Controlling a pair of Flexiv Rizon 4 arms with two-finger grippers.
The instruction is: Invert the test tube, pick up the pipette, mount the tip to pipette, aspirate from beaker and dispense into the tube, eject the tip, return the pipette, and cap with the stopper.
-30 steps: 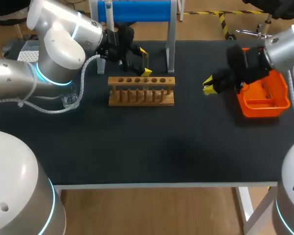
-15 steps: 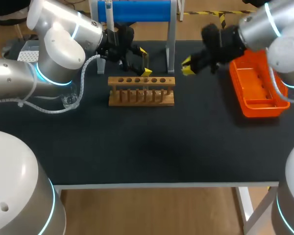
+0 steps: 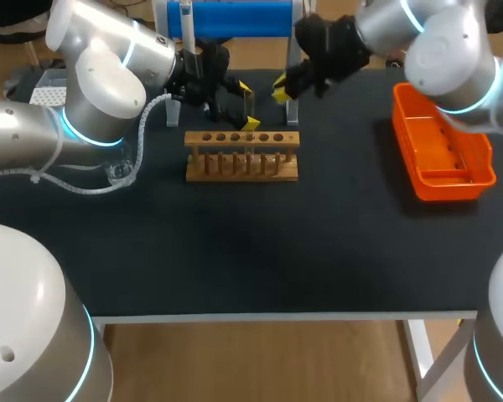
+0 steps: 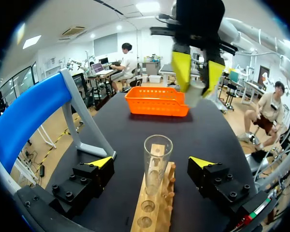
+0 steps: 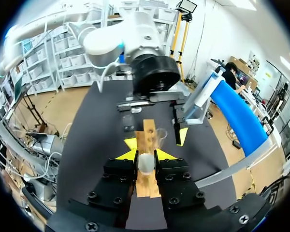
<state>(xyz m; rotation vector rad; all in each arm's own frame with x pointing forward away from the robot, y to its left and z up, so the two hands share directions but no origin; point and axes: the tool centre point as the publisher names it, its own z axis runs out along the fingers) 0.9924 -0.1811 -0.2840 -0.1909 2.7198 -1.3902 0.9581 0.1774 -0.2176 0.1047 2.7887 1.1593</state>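
Two states: stopper (image 5: 146, 164) is clamped by right gripper (image 5: 146, 155); test tube (image 4: 158, 145) is straddled by released left gripper (image 4: 152, 162).

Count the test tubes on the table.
1. The single test tube stands upright in the wooden rack, between the open fingers of the left gripper, which do not touch it. The arms cover part of the table's far side, so another could be hidden.

Two claws, left claw (image 3: 248, 105) and right claw (image 3: 281, 87), one glass test tube (image 4: 157, 159), one white stopper (image 5: 146, 163), one wooden rack (image 3: 241, 161), one orange tray (image 3: 451, 189), one blue stand (image 3: 235, 18), one pipette (image 3: 185, 25), one beaker (image 3: 117, 172), one table (image 3: 277, 251)
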